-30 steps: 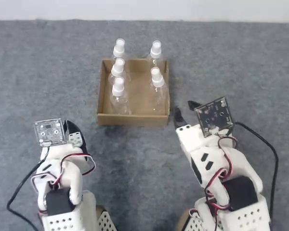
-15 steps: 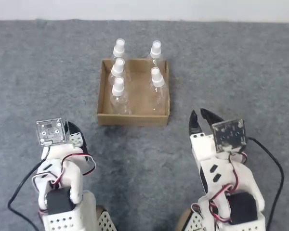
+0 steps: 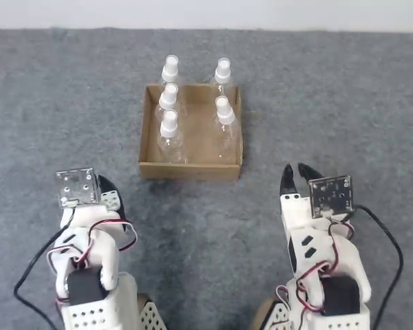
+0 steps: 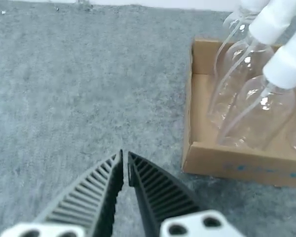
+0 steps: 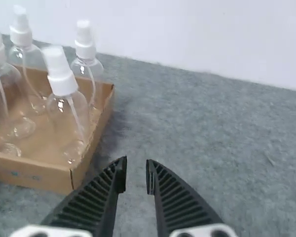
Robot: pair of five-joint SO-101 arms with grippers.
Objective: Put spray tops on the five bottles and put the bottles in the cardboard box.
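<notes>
Bottles (image 3: 169, 127), all five capped, stood in the cardboard box (image 3: 189, 170); right hand (image 3: 297, 180), slightly parted and empty, had drawn back from it, left hand (image 4: 125, 157) closed; task looked finished.

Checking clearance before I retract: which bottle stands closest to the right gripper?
The front spray bottle of the pair along the cardboard box's right wall; the other four stand farther back or leftward.

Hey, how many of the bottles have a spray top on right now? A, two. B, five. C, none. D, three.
B: the high view shows five clear bottles, and every one is capped with a white spray top.
</notes>
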